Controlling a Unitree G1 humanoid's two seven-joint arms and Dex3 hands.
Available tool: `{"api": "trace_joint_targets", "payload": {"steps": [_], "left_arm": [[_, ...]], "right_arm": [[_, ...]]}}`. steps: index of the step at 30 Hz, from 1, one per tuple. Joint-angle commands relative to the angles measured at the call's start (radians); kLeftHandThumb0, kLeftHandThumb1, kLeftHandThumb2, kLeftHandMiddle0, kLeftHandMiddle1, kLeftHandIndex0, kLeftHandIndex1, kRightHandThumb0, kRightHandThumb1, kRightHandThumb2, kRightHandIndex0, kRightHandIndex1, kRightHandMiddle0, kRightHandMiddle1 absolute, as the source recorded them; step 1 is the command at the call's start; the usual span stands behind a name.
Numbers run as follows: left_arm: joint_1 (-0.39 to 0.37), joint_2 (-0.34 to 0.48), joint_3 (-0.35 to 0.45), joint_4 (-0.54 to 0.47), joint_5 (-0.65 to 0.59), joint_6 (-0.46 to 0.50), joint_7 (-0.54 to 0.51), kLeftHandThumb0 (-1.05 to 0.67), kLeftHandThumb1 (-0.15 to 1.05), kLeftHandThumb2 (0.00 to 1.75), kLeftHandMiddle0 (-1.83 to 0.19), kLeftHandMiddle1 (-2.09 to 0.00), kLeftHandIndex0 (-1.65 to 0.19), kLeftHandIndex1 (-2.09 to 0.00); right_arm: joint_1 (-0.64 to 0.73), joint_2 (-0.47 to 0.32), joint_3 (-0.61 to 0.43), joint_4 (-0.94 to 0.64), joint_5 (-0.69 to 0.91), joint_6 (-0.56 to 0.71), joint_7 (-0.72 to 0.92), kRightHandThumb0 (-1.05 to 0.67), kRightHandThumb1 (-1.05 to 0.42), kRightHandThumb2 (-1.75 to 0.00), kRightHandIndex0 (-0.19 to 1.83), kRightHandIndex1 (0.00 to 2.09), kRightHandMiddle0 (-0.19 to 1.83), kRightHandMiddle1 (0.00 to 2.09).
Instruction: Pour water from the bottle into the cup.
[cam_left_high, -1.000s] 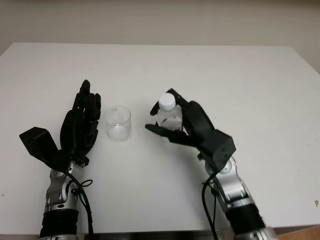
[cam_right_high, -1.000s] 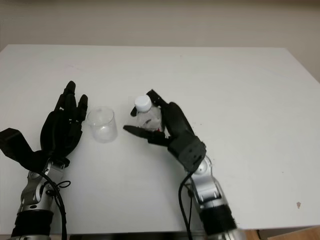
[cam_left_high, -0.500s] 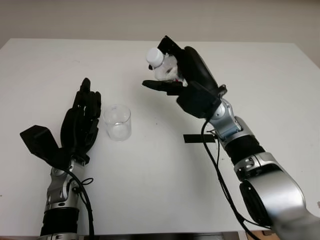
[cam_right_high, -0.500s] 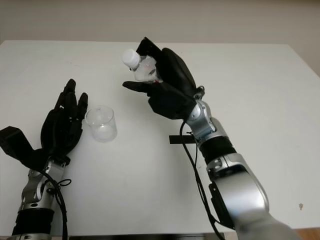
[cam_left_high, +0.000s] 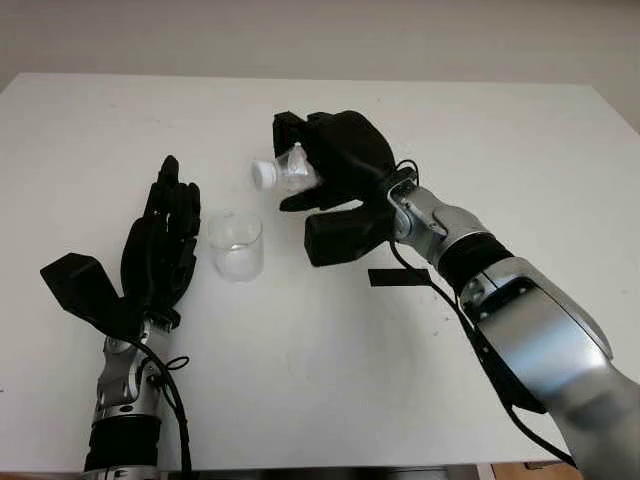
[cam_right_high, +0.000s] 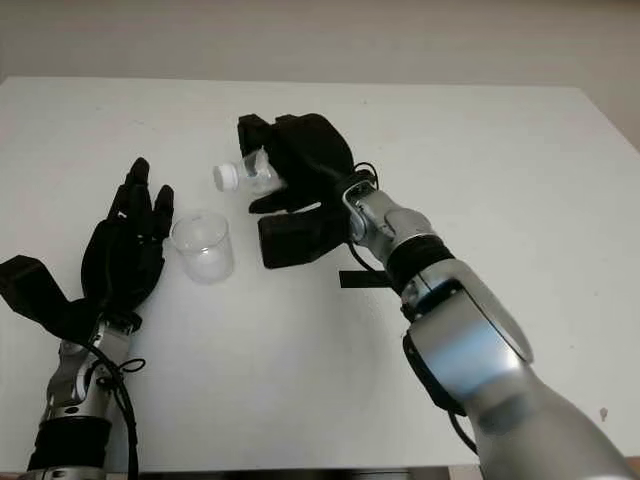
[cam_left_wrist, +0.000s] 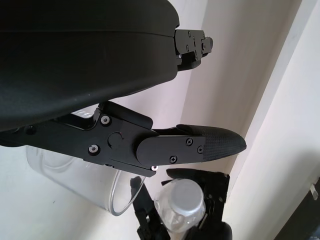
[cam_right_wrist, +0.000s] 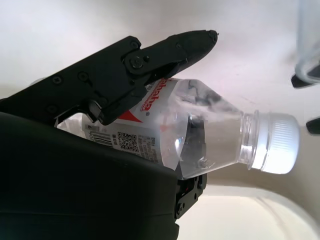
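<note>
My right hand (cam_left_high: 335, 175) is wrapped tight around the bottle (cam_left_high: 285, 172). I hold it up in the air above the table (cam_left_high: 500, 130). The bottle is tipped over on its side. Its white cap (cam_left_high: 263, 174) points toward my left side, and the cap is on. In my right wrist view I can see my black fingers (cam_right_wrist: 150, 60) curled over the bottle's label (cam_right_wrist: 150, 107), and some water sits inside the clear part near the neck.

The cup (cam_left_high: 235, 245) stands upright on the table. It is clear glass. It is lower than the cap and a bit nearer to me. I cannot see any water going into it.

My left hand (cam_left_high: 165, 240) is open and holds nothing. It is just beside the cup, on the cup's left. I cannot tell if it touches the cup. In my left wrist view the cup (cam_left_wrist: 75, 175) is close under my fingers (cam_left_wrist: 200, 145), and the bottle's cap (cam_left_wrist: 179, 197) shows past it.

A small black strip (cam_left_high: 398, 277) lies on the table under my right arm.
</note>
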Motion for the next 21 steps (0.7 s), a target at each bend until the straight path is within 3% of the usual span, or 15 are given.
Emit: {"api": "trace_joint_targets", "payload": {"steps": [1,8,21], "left_arm": [[-0.001,-0.006,-0.003,0.006,0.011,-0.014,-0.002,-0.72,1.05,0.40,0.07,-0.06,0.06,-0.05],[-0.007,-0.015,-0.003,0.023,0.005,-0.027,-0.009,-0.71,1.05,0.40,0.08,-0.05,0.07,-0.05],[-0.023,-0.022,-0.011,0.055,0.013,-0.055,-0.005,-0.73,1.05,0.40,0.08,-0.06,0.07,-0.05]], "right_arm": [[-0.053,-0.012,0.037,0.010,-0.034,0.001,-0.061,-0.41,-1.05,-0.22,1.28,2.09,0.79,2.09],[-0.090,-0.010,0.125,0.035,-0.111,0.040,-0.153,-0.45,-1.05,-0.27,1.24,2.09,0.81,2.09],[-0.103,-0.007,0.159,0.047,-0.120,0.047,-0.222,-0.46,-1.05,-0.25,1.35,2.09,0.83,2.09]]}}
